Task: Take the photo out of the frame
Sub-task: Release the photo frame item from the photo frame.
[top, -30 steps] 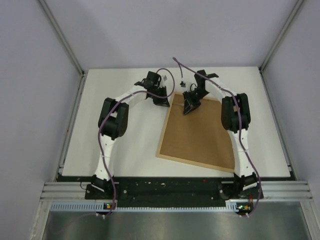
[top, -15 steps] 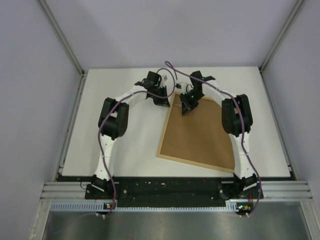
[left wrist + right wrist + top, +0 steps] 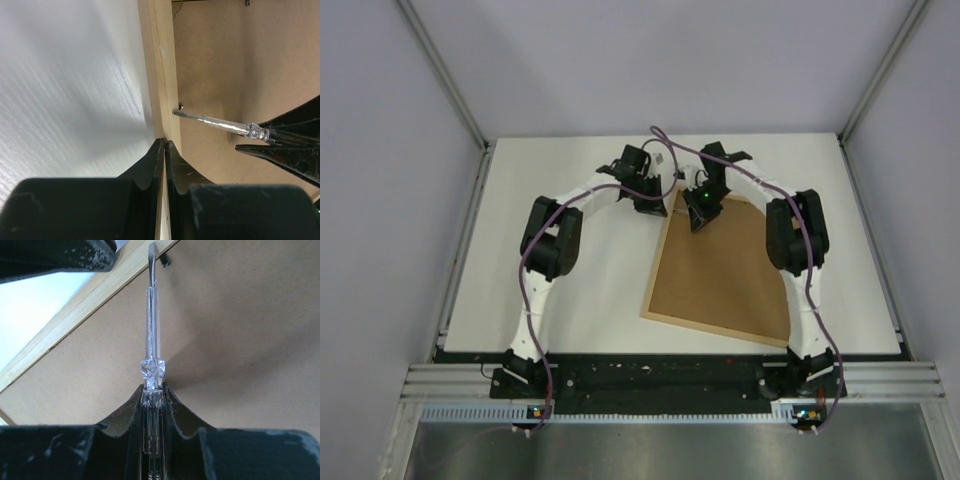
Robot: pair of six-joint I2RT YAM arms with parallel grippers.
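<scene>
Both grippers meet at the far-left corner of the frame (image 3: pixel 720 270), back-up on the table (image 3: pixel 600 280): left gripper (image 3: pixel 164 145) clenched empty on the wood rail, right gripper (image 3: pixel 152 390) grasping a screwdriver (image 3: pixel 151 315) at a small tab (image 3: pixel 166 262). The photo, presumably under the stiff backing, is flimsy paper; lift it by an edge.

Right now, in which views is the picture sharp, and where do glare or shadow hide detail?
Top external view: even light, no glare, the frame clear. Left wrist view: the table glares white, a soft shadow lies along the frame's edge, the left end effector is dark and blurred. Right wrist view: the screwdriver is sharp, the right end effector dark and soft.
</scene>
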